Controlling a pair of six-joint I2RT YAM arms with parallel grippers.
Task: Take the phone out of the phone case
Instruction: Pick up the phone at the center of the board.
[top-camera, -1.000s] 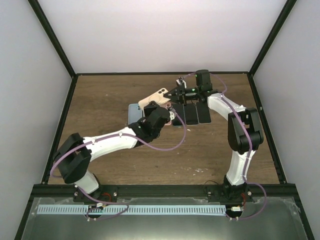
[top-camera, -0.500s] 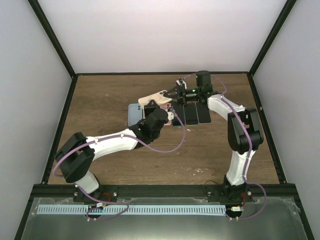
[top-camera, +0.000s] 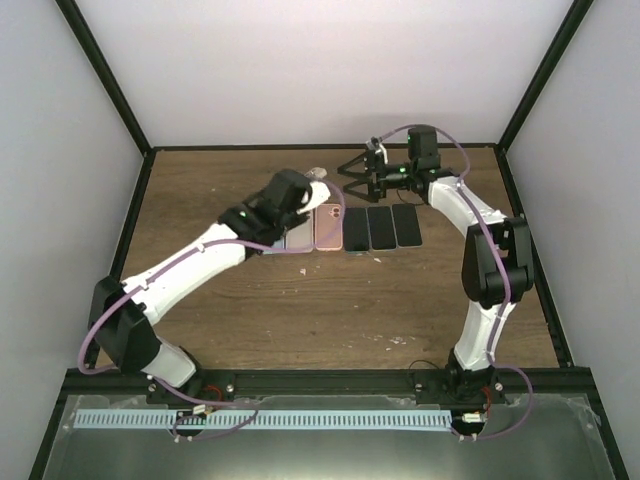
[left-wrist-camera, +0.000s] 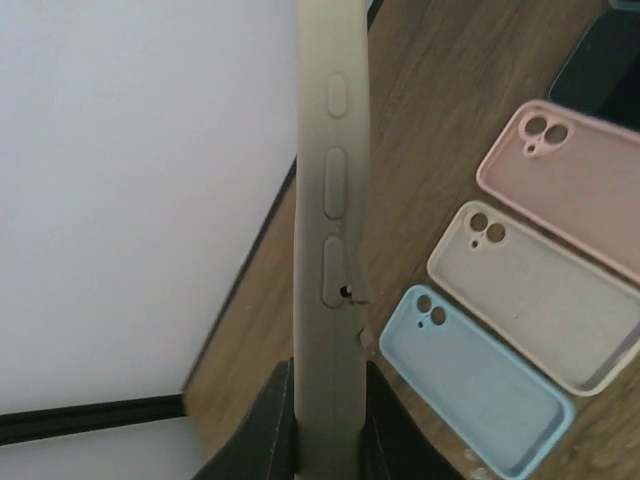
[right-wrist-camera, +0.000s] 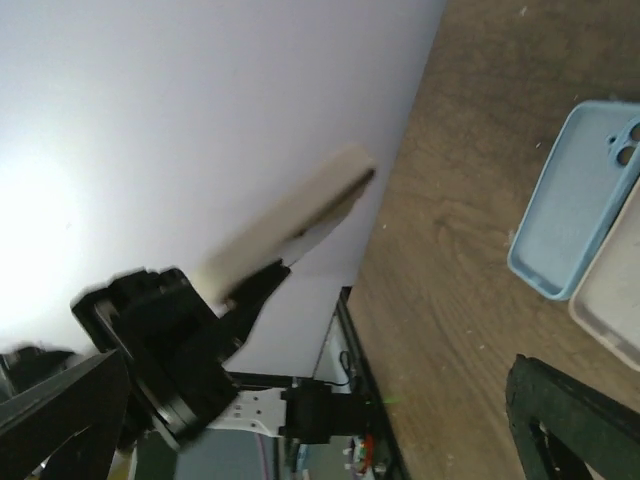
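Left gripper (left-wrist-camera: 328, 425) clamped on the beige case (left-wrist-camera: 328, 200), which it holds edge-on above the table (top-camera: 300, 320) with the side buttons facing the wrist camera; right gripper (top-camera: 350, 181) sprung wide and holding nothing, still moving near the back edge; a second ago both grippers met on the case over the row of goods, the right one closed at its end; it has since let go and pulled back, while the left arm has swung the case up and to the left; whether the phone rides inside cannot be told, though a dark sliver (right-wrist-camera: 368, 177) at the case's tip hints that it may; if so, the extraction is judged unfinished, and the right gripper likely needs a fresh bite; below lie a pink case (left-wrist-camera: 580, 180), a cream case (left-wrist-camera: 540, 290) and a blue case (left-wrist-camera: 480, 390), all empty, in a row with three dark phones (top-camera: 380, 228).
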